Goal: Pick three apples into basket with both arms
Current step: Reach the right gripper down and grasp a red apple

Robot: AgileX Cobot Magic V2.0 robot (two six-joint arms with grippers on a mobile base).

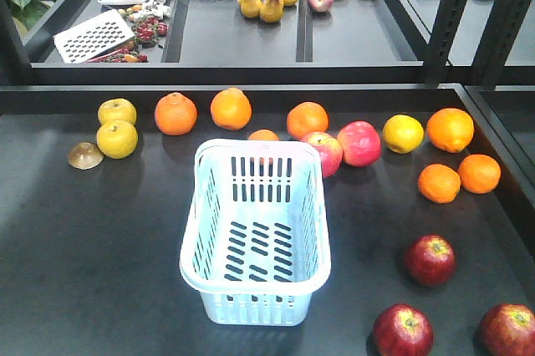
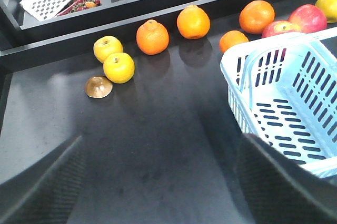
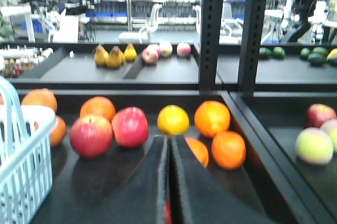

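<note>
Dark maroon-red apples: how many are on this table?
3 dark maroon-red apples on the black table, right of the pale blue plastic basket: one beside it, one nearer the front, one at the right corner.

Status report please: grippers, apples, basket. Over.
Left gripper jaws open, right gripper jaws shut. Three dark maroon-red apples on table, right of basket; basket empty. Nothing between them.
</note>
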